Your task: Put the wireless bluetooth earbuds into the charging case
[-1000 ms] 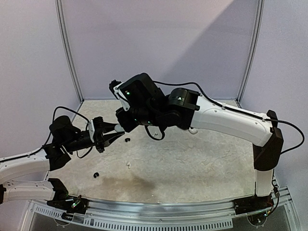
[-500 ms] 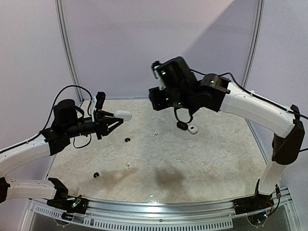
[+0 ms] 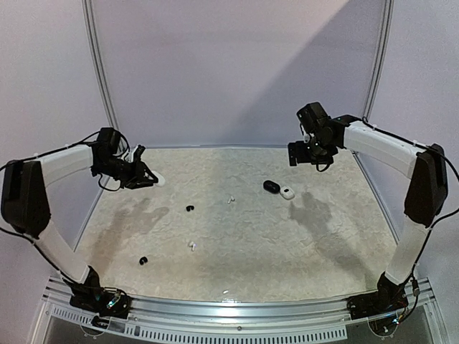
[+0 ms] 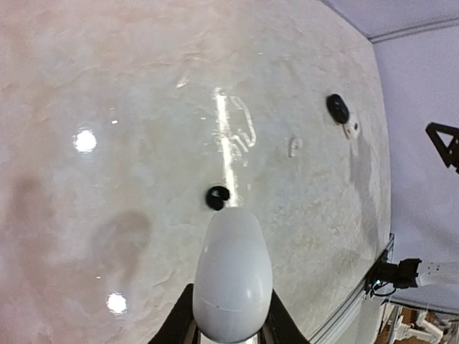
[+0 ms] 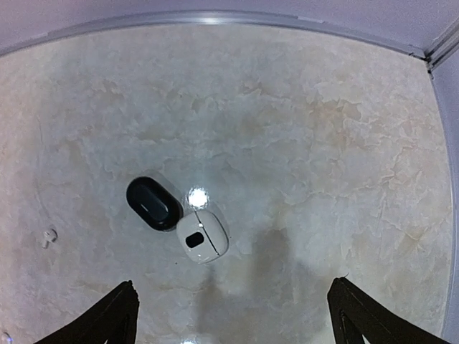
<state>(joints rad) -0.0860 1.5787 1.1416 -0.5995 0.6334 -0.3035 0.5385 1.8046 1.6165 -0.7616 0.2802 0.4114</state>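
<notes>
We see a marbled beige tabletop (image 3: 287, 244) closed in by pale lavender walls (image 3: 229, 72). At the left of the top view, the left gripper (image 3: 143, 177) is pinched on the held white case (image 3: 156, 180), a smooth pebble shape raised above the upper left part of the table. In the left wrist view we find that case filling the bottom centre, clamped between the two fingers.

At the upper right of the top view, the right gripper (image 3: 305, 154) hangs above the table with its fingers spread wide and nothing between them. In its wrist view the dark fingertips (image 5: 115, 315) sit far apart at the bottom corners.

The earbuds lie loose on the tabletop, apart from every case. The upper black earbud (image 3: 190, 208) is left of centre, the central white earbud (image 3: 231, 200) lies to its right, the lower white earbud (image 3: 191, 245) sits below them, and the lower black earbud (image 3: 143, 261) is toward the lower left.

Right of centre we see the black case (image 3: 271, 186) and the second white case (image 3: 287, 193) side by side. In the right wrist view they appear to touch, and the white one carries a small dark spot on top.
</notes>
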